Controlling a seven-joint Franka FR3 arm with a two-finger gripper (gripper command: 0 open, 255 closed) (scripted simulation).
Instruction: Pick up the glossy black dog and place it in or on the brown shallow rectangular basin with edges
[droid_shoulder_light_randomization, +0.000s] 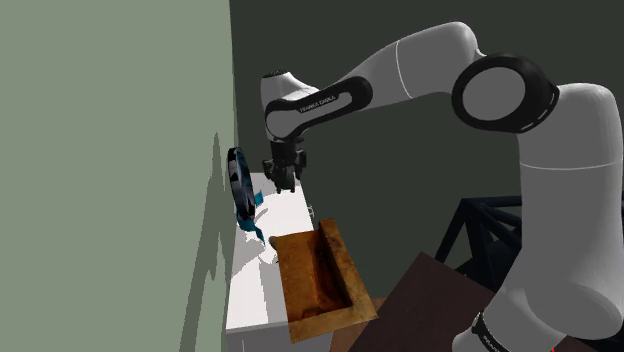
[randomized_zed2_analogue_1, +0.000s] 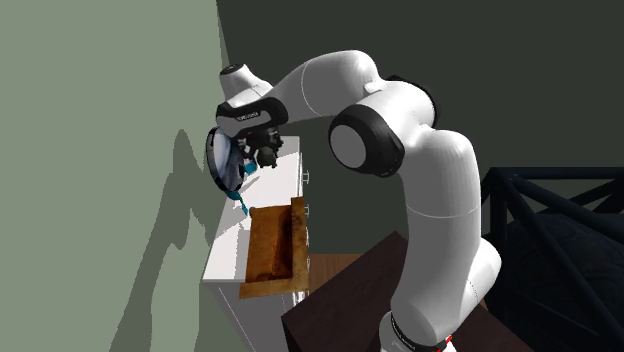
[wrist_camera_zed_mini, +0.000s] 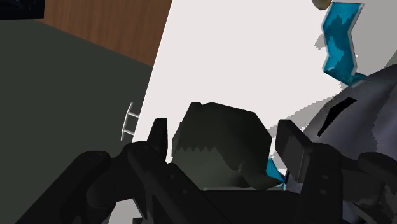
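The black dog (wrist_camera_zed_mini: 219, 149) is a dark blocky shape sitting between my two fingers (wrist_camera_zed_mini: 159, 137), which press close on both its sides. My gripper (wrist_camera_zed_mini: 226, 130) is shut on it. In the shoulder view the gripper (droid_shoulder_light_randomization: 286, 182) hangs just above the far end of the white counter (droid_shoulder_light_randomization: 258, 295), close to the green wall. The brown shallow basin (droid_shoulder_light_randomization: 318, 275) lies on the counter's near end, towards the stand from the gripper. In the second exterior view the gripper (randomized_zed2_analogue_1: 260, 160) is beyond the basin (randomized_zed2_analogue_1: 272, 245), at its far end.
A dark round disc with blue parts (droid_shoulder_light_randomization: 239, 188) leans at the wall right beside the gripper, and its blue piece (wrist_camera_zed_mini: 340, 44) is close to one finger. A drawer handle (wrist_camera_zed_mini: 130, 121) sits on the counter's front. A dark brown tabletop (droid_shoulder_light_randomization: 425, 300) and a black frame (droid_shoulder_light_randomization: 480, 230) stand near the stand.
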